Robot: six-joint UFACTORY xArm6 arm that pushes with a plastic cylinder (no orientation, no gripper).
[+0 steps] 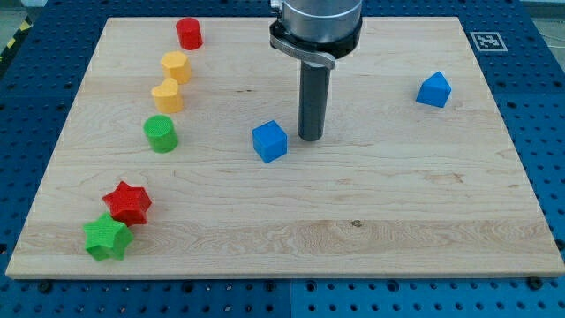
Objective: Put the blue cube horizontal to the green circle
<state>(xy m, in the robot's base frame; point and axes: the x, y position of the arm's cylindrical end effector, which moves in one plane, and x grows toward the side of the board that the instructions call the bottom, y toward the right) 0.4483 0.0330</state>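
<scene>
Camera view: wooden surface (424, 221) on blue pegboard. No gripper on arm, only dark rod; my tip (309, 139) down on surface just right of blue cube (270, 141), small gap between, not touching. Blue cube near surface centre, well right of green circle (161, 133), roughly level with it, maybe slightly lower. Above green circle, column of two yellow blocks (171, 79), shape unclear, possibly hexagons, then red cylinder (189, 34). Red star (128, 202) and green star (108, 238) touching at lower left. Second blue block (433, 89) far right
</scene>
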